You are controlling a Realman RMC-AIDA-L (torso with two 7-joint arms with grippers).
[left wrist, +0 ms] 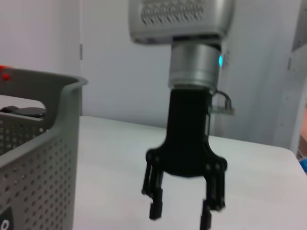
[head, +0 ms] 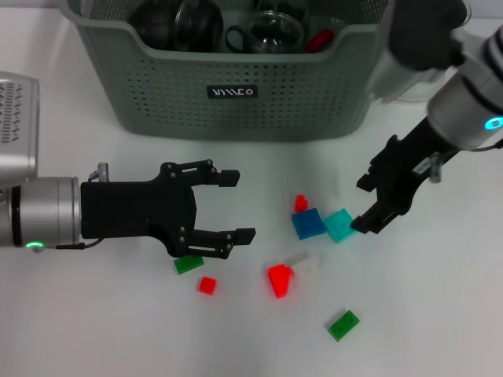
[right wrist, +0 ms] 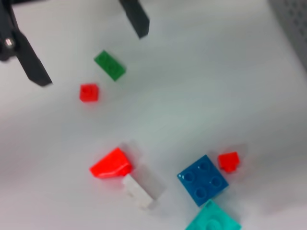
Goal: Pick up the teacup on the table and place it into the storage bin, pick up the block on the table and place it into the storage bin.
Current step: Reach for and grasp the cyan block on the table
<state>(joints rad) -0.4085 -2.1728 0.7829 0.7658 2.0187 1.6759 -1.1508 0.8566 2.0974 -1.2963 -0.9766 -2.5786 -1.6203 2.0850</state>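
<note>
1. Left gripper [head: 236, 206], centre-left of the head view, fingers apart, holds nothing; bare table [head: 94, 330] lies below it.
2. Bin [head: 228, 94] fills the top centre, long axis across the frame.
3. Blocks lie scattered at lower centre.
4. Right gripper [head: 369, 206] touches the teal block [head: 339, 225]; its fingers are spread.

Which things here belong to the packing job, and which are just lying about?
Job: storage bin; teal block beside the open right pincer; blue block; white block; large red block.
Lying about: glass pot and dark lid inside the bin; left pincer, open, holding nothing.
</note>
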